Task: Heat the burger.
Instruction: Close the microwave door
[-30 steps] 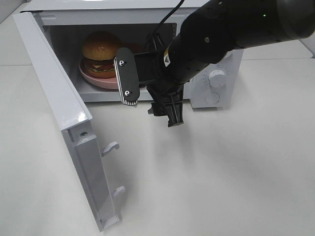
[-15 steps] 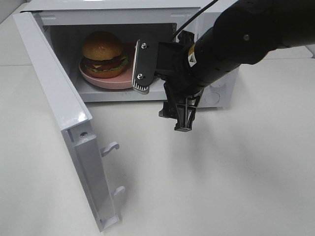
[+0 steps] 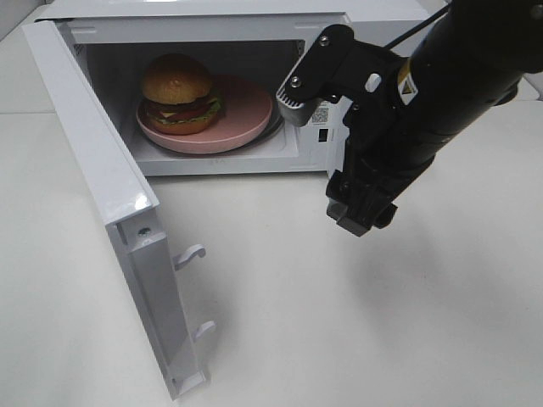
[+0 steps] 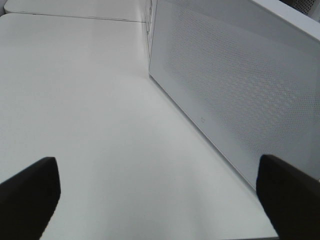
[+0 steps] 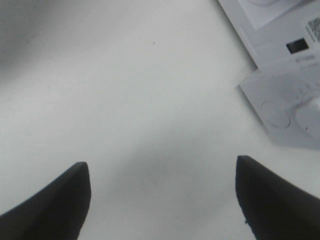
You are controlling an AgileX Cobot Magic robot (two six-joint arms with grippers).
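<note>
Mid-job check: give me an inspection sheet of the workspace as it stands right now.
Surface: white table, matte.
Job's things: burger sits on the pink plate inside the microwave; door is wide open, so heating is not yet started.
Clutter: nothing seen.
Grippers: right gripper open and empty, above the table in front of the microwave; left gripper open and empty, low over the table.
Cables: black cable runs along the right arm.
Surroundings: nothing seen.
</note>
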